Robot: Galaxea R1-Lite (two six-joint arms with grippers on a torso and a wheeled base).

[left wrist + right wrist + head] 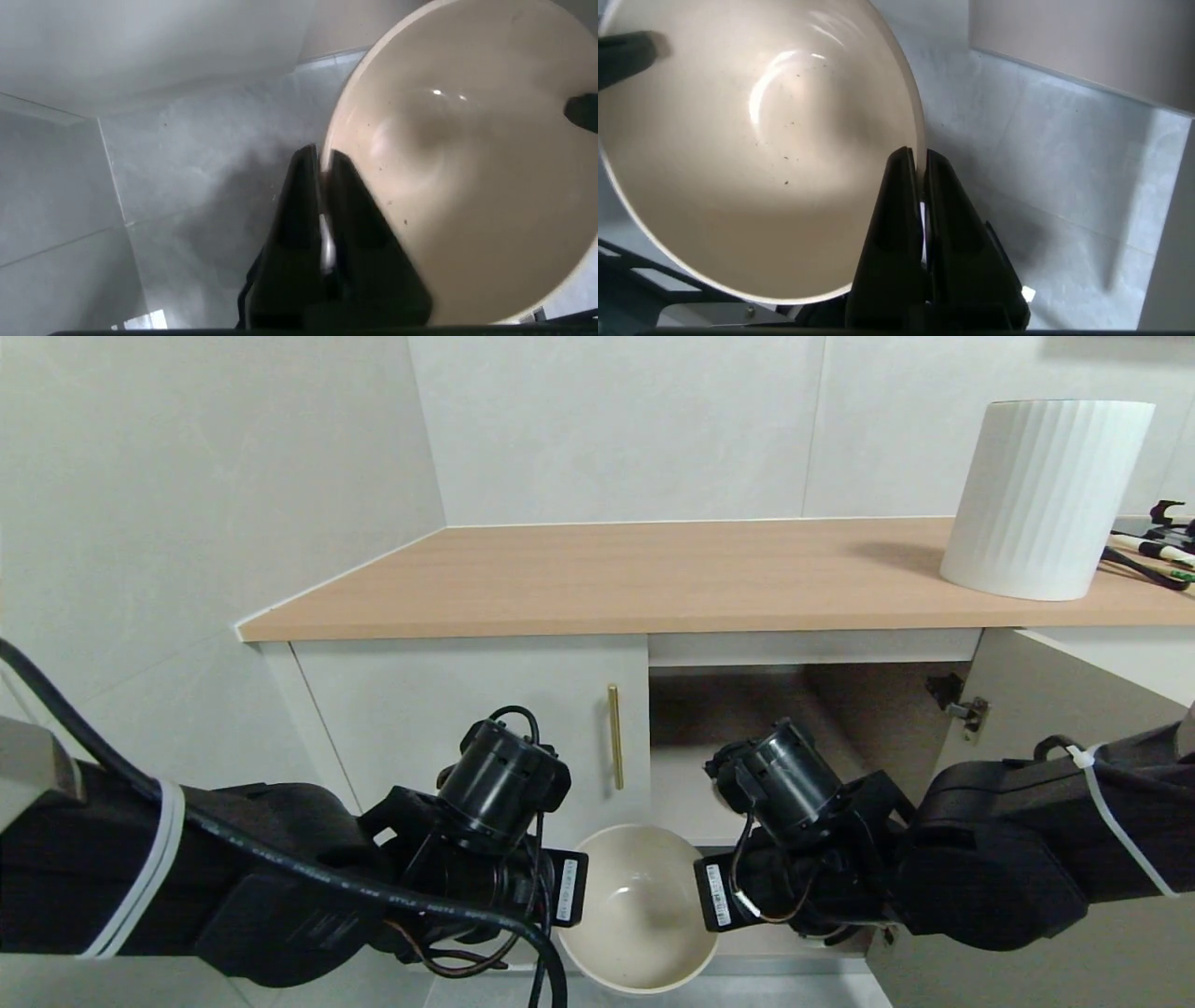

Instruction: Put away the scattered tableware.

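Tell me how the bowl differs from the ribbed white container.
The bowl is low, wide and smooth; the container is tall with ribbed sides. The bowl is cream, the container whiter. The bowl is gripped at its rim by the left gripper and right gripper; the container stands on the countertop. Both are round and pale.

Opening (pixel 747 700): the cupboard's right half stands open just behind the bowl (pixel 639 915).
Left door (pixel 467 709): shut, walls off that side.
Right door (pixel 1055 691): swung out, bounds the opening's right.
Counter (pixel 607 579): roofs the opening; canister (pixel 1046 495) at its right end.
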